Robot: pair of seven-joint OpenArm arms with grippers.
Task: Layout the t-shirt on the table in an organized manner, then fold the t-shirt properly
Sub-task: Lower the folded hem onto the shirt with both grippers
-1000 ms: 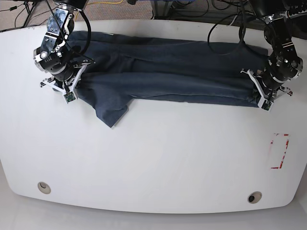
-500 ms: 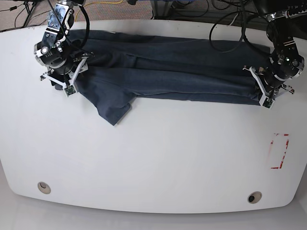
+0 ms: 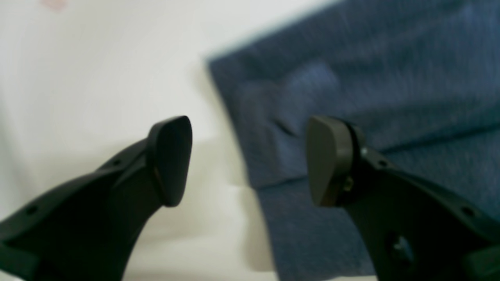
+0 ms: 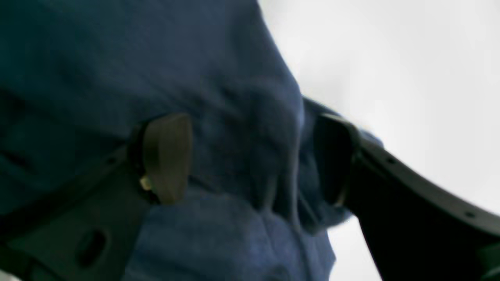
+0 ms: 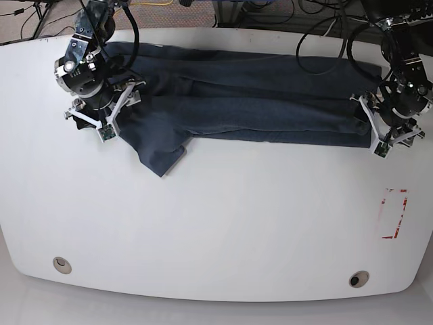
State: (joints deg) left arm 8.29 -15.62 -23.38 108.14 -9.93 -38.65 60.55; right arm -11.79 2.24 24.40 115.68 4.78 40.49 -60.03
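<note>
The dark blue t-shirt lies as a long folded band across the far part of the white table, with one sleeve corner sticking out toward me. At the band's left end in the base view, my right gripper is open. A raised fold of the t-shirt stands between its fingers, loose. At the other end my left gripper is also open. It hovers over the cloth's edge, one finger above bare table.
A red-outlined rectangle mark is on the table at the right. Two round metal grommets sit near the front edge. Cables trail along the far edge behind the arms.
Both grippers went from shut on the t-shirt's ends to open and let the cloth go. Both have risen slightly; the cloth band stays put.
</note>
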